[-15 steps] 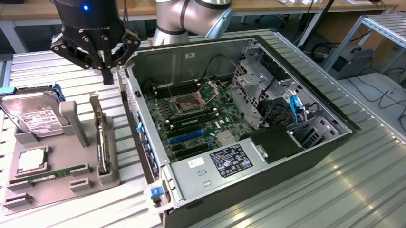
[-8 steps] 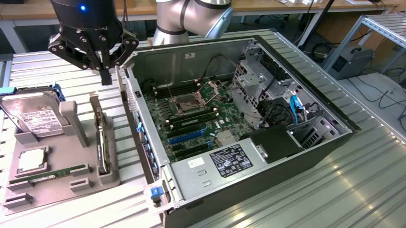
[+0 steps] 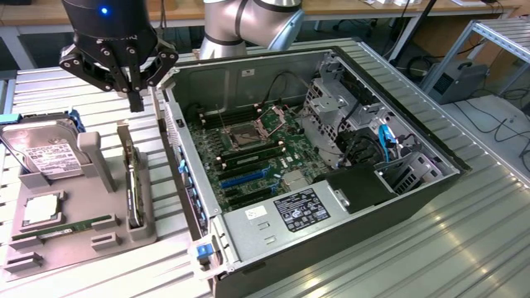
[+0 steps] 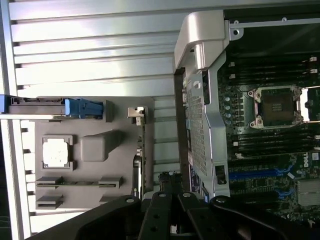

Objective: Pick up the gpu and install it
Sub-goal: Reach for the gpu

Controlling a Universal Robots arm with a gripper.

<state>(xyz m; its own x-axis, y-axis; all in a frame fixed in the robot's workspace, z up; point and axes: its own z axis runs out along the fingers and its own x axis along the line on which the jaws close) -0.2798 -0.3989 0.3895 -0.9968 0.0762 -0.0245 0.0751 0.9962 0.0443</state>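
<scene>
The gpu (image 3: 130, 180) stands on its long edge in a slot of the grey holder tray (image 3: 83, 248), at the exterior view's left of the open computer case (image 3: 398, 186). My gripper (image 3: 135, 99) hangs above the card's near part, clear of it, fingers shut with nothing between them. In the wrist view the gpu (image 4: 143, 150) shows edge-on, its silvery bracket (image 4: 136, 112) at one end, and my gripper (image 4: 171, 186) sits over its other end. Inside the case, the motherboard's blue slots (image 3: 244, 177) lie bare.
On the tray lie a silver hard drive (image 3: 46, 155), a processor chip (image 3: 41, 210) and a green memory stick (image 3: 62, 228). The case's raised side wall (image 3: 170, 143) stands close beside the tray. A drive cage with cables (image 3: 348, 118) fills the case's far side.
</scene>
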